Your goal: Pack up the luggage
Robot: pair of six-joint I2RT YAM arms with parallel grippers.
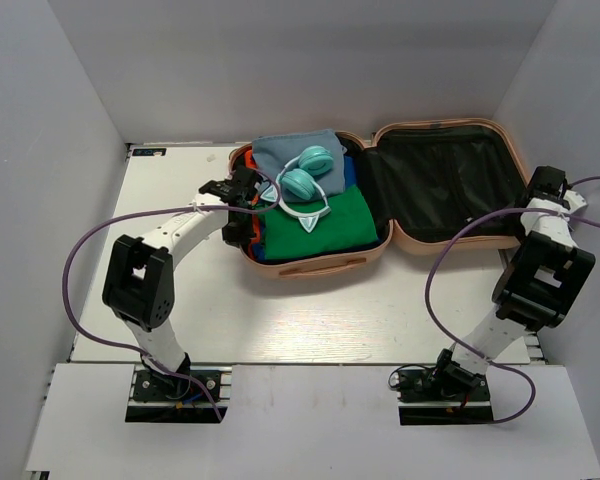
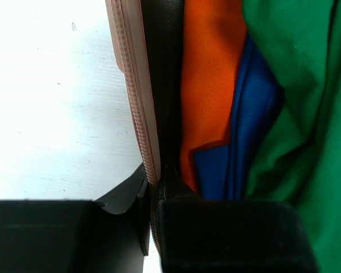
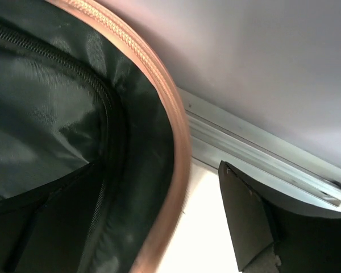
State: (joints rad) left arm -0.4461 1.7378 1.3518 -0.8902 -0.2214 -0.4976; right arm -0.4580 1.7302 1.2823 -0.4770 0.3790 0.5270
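The pale pink luggage [image 1: 315, 267] lies open on the white table. Its left half holds a green cloth [image 1: 315, 225], a grey-blue cloth [image 1: 280, 152], blue and orange cloths and teal headphones [image 1: 305, 180]. The black-lined lid [image 1: 440, 180] lies flat on the right. My left gripper [image 1: 238, 205] is shut on the left rim [image 2: 137, 102], one finger outside and one inside beside the orange cloth [image 2: 207, 85]. My right gripper [image 1: 545, 188] is at the lid's right edge. One finger [image 3: 241, 222] stands outside the rim [image 3: 173, 142], with a gap between; the other finger is hidden.
Grey walls close in the table at the back, left and right. An aluminium rail [image 3: 256, 148] runs along the right wall's foot, close behind the right gripper. Purple cables [image 1: 75, 270] loop from both arms.
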